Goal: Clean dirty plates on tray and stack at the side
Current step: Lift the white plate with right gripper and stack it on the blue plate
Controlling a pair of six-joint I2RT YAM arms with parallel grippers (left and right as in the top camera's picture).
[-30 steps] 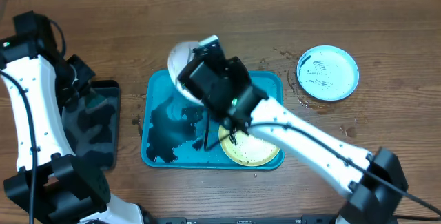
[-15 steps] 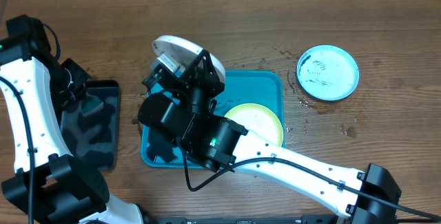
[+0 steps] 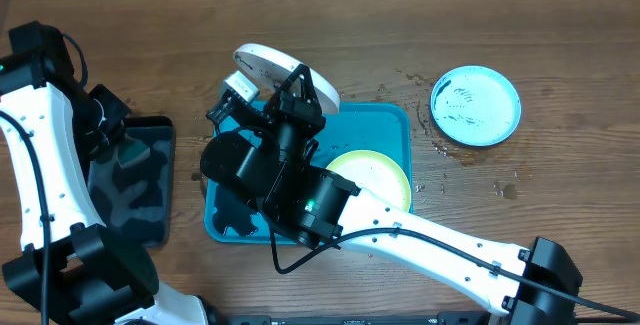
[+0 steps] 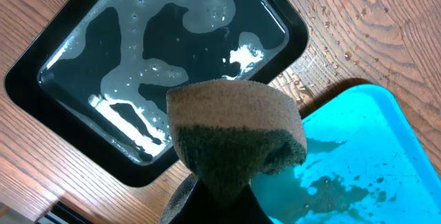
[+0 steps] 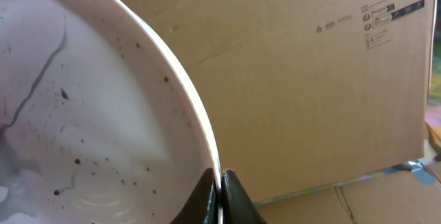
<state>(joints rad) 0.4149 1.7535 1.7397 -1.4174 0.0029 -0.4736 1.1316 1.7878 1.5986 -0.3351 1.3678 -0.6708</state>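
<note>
Both my jaws are shut tight, each on something. My right gripper (image 5: 219, 186) pinches the thin rim of the white plate (image 5: 103, 114), fingertips meeting at 6 o'clock of the wrist view. The plate runs off the frame at 9 and 12 o'clock, so I see only part of it: black specks and one thin dark streak. Behind it stands a cardboard box (image 5: 310, 79). From overhead, that plate is lifted and tilted over the 11 o'clock corner of the tray (image 3: 385, 125), half hidden by my own wrist (whether its lower edge touches anything I cannot tell).

My left gripper (image 4: 213, 200) is clamped on the sponge (image 4: 234, 141), tan face up, dark green scourer below; the fingers themselves are mostly buried under it. The sponge hangs between the black tray (image 4: 158, 58), which holds water with pale foam streaks, and the turquoise tray's wet corner at 4 o'clock.

The yellow-green plate (image 3: 375, 175) lies in the tray toward 4 o'clock, partly covered by my right arm. The light blue plate (image 3: 476, 106), smeared black, sits on the table (image 3: 400, 25) at 2 o'clock, well apart from the tray.
</note>
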